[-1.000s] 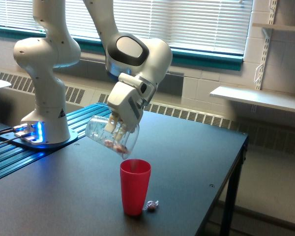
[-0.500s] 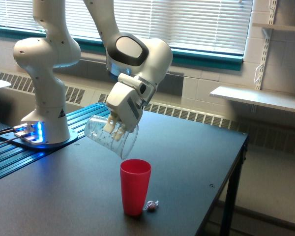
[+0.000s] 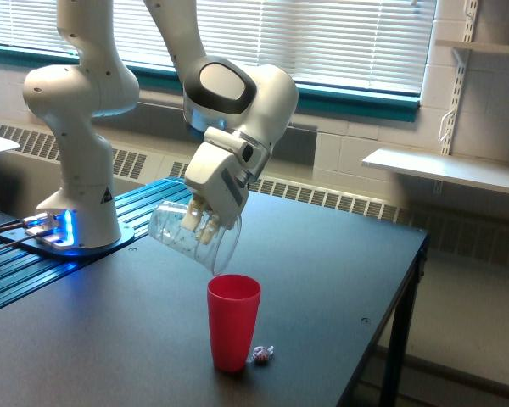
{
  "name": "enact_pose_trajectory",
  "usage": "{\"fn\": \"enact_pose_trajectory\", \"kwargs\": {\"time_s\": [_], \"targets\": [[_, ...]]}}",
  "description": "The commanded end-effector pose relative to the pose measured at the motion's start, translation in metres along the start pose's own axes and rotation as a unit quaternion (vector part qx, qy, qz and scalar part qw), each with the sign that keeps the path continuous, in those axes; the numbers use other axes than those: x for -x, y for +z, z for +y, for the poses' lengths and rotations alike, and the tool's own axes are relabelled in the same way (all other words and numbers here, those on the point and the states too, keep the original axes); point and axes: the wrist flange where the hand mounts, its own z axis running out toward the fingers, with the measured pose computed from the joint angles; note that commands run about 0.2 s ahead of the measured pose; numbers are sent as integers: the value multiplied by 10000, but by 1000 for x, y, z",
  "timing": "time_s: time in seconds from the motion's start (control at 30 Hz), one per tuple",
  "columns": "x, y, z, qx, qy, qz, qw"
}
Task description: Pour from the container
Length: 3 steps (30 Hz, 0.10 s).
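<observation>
My gripper (image 3: 200, 222) is shut on the clear plastic container (image 3: 195, 235), holding it tipped steeply with its wide mouth down and toward the exterior view's right. The mouth hangs just above the rim of the red cup (image 3: 233, 322), which stands upright on the dark table (image 3: 110, 339). I see no pinkish pieces inside the container. One wrapped piece (image 3: 260, 355) lies on the table beside the red cup's base.
The arm's white base (image 3: 76, 216) stands on a blue-lit plate at the exterior view's left. The table's edge runs along the exterior view's right, near the cup. A wall shelf (image 3: 445, 170) sits beyond.
A second ago pinkish-brown pieces lay near the container's mouth; now they no longer show in it. The container has shifted only slightly and stays tipped.
</observation>
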Motion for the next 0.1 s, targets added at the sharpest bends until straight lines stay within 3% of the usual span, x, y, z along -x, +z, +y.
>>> {"fn": "enact_pose_trajectory", "kwargs": {"time_s": [0.03, 0.1], "targets": [[-4, -4, 3, -131, 155, 114, 9997], [-4, -5, 4, -103, 170, 148, 9997]]}}
